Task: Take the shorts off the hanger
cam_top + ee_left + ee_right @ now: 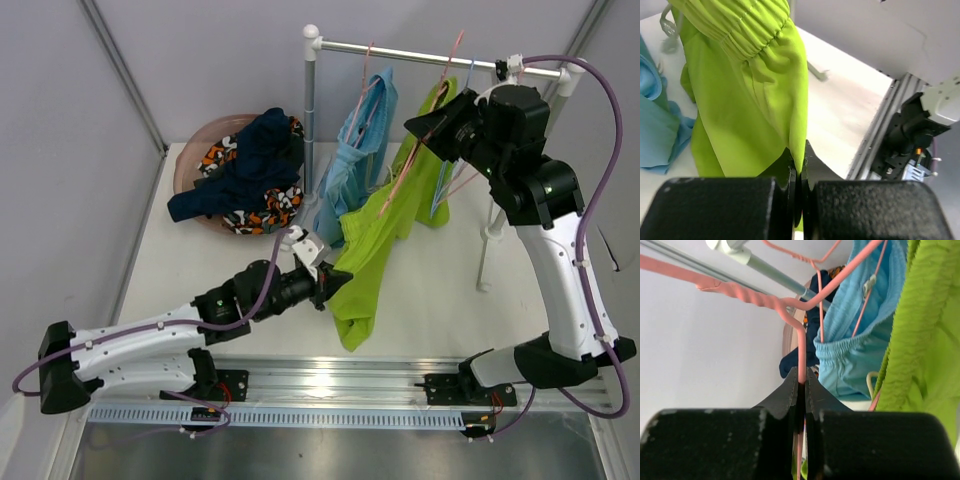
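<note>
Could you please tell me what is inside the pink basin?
The basin holds navy shorts draped over orange-black-white patterned shorts; its bottom and anything beneath them are covered.

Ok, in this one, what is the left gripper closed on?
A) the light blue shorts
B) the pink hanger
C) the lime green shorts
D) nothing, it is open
C: in the left wrist view the left gripper is pinched shut on a fold of the lime green shorts, while the right gripper clamps the pink hanger.
</note>
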Action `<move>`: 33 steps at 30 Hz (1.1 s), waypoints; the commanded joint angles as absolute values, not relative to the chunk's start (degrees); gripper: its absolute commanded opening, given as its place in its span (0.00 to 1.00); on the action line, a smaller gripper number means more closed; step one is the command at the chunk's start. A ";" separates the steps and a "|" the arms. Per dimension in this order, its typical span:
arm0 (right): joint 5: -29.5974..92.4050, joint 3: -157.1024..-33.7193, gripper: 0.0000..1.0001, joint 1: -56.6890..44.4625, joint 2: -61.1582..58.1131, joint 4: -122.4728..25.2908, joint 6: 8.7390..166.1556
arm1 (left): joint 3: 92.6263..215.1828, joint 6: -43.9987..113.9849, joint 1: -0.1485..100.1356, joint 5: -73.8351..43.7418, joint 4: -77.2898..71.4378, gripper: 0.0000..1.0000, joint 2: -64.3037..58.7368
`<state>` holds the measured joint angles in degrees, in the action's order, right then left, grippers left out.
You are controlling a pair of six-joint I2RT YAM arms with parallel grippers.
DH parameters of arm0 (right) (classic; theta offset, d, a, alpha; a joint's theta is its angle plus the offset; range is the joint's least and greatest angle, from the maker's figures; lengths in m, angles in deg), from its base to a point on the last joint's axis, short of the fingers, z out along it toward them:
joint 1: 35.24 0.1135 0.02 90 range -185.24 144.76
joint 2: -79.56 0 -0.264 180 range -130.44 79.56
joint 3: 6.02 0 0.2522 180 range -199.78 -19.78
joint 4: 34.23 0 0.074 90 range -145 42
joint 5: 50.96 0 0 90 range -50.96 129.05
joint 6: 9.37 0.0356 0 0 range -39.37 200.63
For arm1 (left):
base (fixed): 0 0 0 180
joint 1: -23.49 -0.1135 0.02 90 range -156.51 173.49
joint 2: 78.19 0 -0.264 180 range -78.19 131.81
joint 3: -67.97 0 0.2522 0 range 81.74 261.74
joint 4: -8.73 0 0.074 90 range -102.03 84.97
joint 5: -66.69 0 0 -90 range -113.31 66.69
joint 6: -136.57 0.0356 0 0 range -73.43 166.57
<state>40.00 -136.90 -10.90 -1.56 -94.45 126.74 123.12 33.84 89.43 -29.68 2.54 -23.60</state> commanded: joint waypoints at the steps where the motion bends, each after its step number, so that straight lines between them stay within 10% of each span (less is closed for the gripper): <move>1: 40.90 -135.97 0.00 -12.30 2.47 -84.29 125.98 | 128.47 36.28 90.03 -32.44 0.07 0.00 -20.55; 14: 20.33 -122.08 0.00 -5.88 12.93 -78.05 144.08 | 175.68 35.85 77.90 -45.36 -21.63 0.00 15.40; 26: 13.48 -126.57 0.00 -15.54 7.41 -76.13 143.74 | 152.06 30.93 81.32 -46.33 -25.23 0.00 -11.46; 33: 8.55 -122.52 0.00 -21.78 3.19 -70.59 145.49 | 160.02 33.38 84.75 -57.48 -40.52 0.00 -24.13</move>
